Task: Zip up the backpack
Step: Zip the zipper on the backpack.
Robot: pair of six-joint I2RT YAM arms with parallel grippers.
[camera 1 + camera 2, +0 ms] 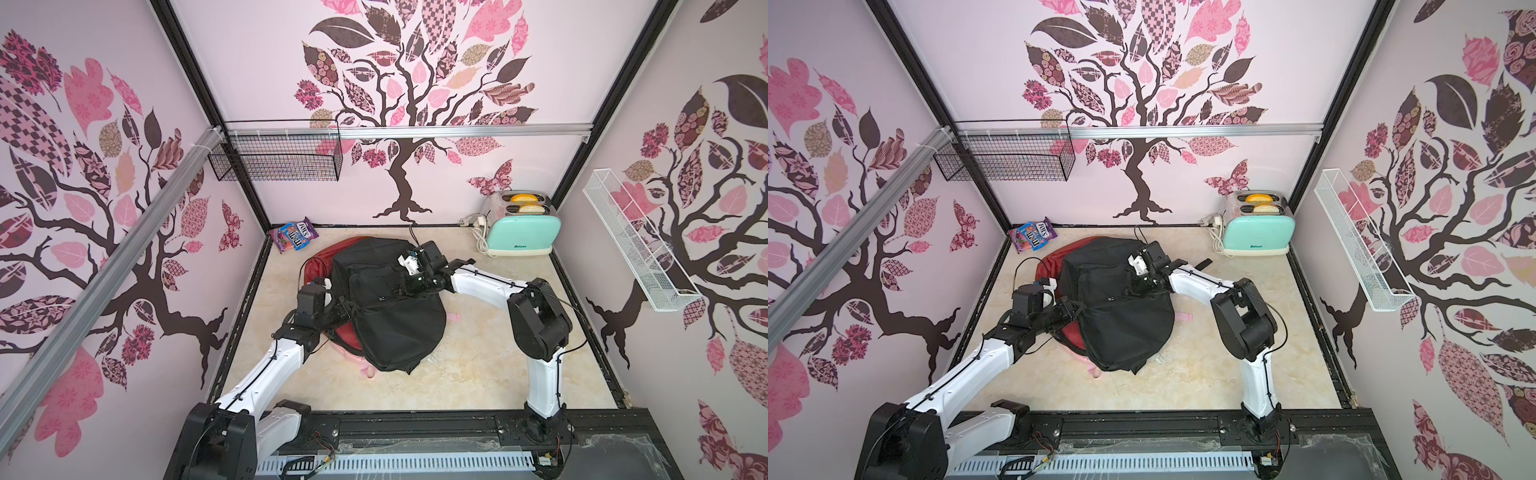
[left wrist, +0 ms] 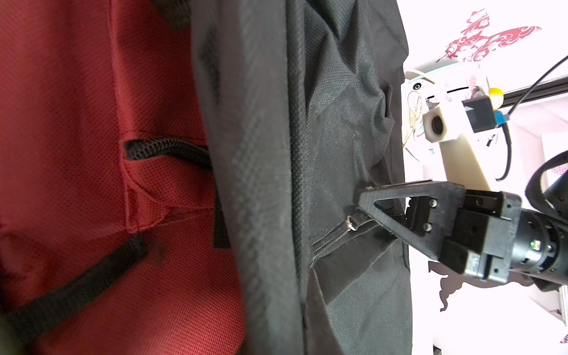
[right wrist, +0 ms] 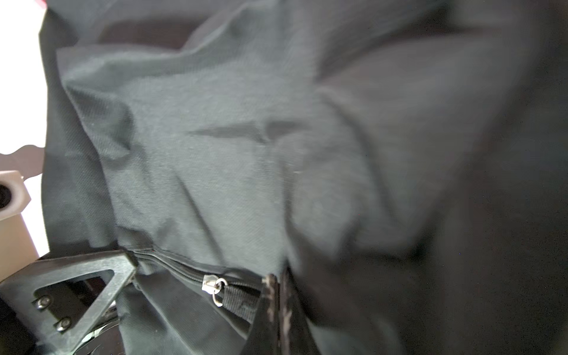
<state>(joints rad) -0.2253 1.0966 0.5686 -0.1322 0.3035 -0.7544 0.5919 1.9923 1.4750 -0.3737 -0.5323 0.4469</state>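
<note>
We have the backpack in the middle of the table, left tool pinched tight on its left edge, right tool pinched tight on the pull strap; the zipper is closed left of the slider, the rest we cannot see.

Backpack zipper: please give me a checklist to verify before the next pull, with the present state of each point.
1. Right gripper jaws shut on the pull tab: ok.
2. Pull tab joined to the slider: ok.
3. Left gripper pinching the backpack fabric at the zipper's end: ok, as far as it shows.
4. Teeth between left gripper and slider meshed: ok.
5. Track ahead of the slider free: cannot tell, the jaws hide it.
6. Toaster and candy bag apart from the backpack: ok.
</note>
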